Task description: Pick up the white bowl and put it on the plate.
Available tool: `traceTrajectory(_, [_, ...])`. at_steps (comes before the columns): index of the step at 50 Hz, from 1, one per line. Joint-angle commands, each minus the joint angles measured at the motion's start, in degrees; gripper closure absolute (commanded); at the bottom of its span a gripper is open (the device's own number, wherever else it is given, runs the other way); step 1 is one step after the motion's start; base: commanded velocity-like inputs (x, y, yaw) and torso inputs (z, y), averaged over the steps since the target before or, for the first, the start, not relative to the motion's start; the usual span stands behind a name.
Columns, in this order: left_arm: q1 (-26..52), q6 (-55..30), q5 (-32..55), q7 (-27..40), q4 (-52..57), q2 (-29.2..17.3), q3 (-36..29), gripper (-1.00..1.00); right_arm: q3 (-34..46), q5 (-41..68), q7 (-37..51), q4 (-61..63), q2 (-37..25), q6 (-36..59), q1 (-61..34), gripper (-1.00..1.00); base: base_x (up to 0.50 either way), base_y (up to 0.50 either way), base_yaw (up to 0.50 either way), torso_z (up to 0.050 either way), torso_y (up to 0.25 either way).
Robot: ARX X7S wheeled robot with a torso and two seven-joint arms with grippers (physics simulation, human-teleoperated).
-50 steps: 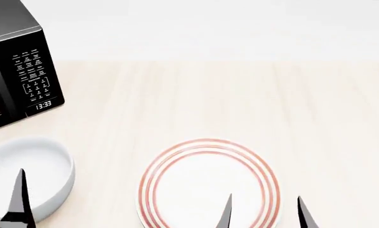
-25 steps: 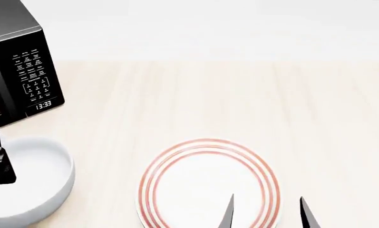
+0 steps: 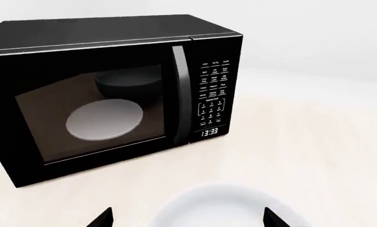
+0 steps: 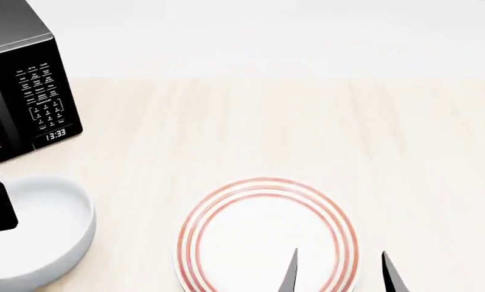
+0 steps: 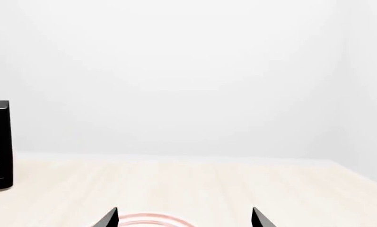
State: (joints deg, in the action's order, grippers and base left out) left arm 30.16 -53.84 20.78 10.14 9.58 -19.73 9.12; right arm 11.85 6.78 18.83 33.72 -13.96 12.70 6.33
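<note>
Left gripper [image 3: 185,220] spread wide, straddling the white bowl [image 3: 223,205]: glossy, stiff, likely slippery — pinch its thin wall. Right gripper [image 4: 339,274] spread, idle.

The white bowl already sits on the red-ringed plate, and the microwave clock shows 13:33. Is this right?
Not quite. In the head view the white bowl sits on the table left of the plate, apart from it. The microwave clock does show 13:33.
</note>
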Motion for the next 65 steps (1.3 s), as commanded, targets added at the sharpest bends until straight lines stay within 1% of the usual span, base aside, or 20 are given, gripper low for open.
traceTrajectory(1, [3.06, 2.23, -1.28, 1.07, -7.74, 0.49, 0.46, -1.00, 0.42, 0.53, 0.40, -0.09, -0.54, -0.06, -0.19, -1.00, 0.00, 0.00, 0.00, 0.000, 0.000])
traceTrajectory(10, [3.00, 5.06, -2.57, 1.23, -11.82, 0.74, -0.39, -1.00, 0.94, 0.50, 0.95, 0.13, -0.83, -0.29, 0.20, -1.00, 0.00, 0.00, 0.00, 0.000, 0.000])
traceTrajectory(19, [4.19, 9.16, -4.16, 0.58, -18.19, 0.89, -1.86, -1.00, 1.00, 1.48, 1.09, -0.08, -1.03, -0.51, 0.22, -1.00, 0.00, 0.00, 0.00, 0.000, 0.000])
traceTrajectory(34, [4.21, 8.42, -3.79, 0.16, -20.65, 1.02, -2.42, -1.00, 1.60, 1.57, 1.63, -0.25, -1.60, -0.62, -0.02, -1.00, 0.00, 0.00, 0.00, 0.000, 0.000])
traceTrajectory(46, [4.92, 10.33, -4.19, -0.14, -24.64, 1.28, -2.89, -1.00, 1.71, 2.14, 1.86, -0.43, -2.05, -0.81, -0.28, -1.00, 0.00, 0.00, 0.00, 0.000, 0.000])
traceTrajectory(54, [5.95, 13.73, -5.06, -0.73, -30.39, 1.35, -3.37, -1.00, 2.04, 2.21, 2.16, -0.15, -2.29, -0.73, -0.23, -1.00, 0.00, 0.00, 0.00, 0.000, 0.000])
traceTrajectory(65, [6.52, 15.51, -5.45, -0.79, -33.54, 1.74, -3.80, -1.00, 2.30, 2.50, 2.38, -0.20, -2.68, -1.09, -0.03, -1.00, 0.00, 0.00, 0.00, 0.000, 0.000])
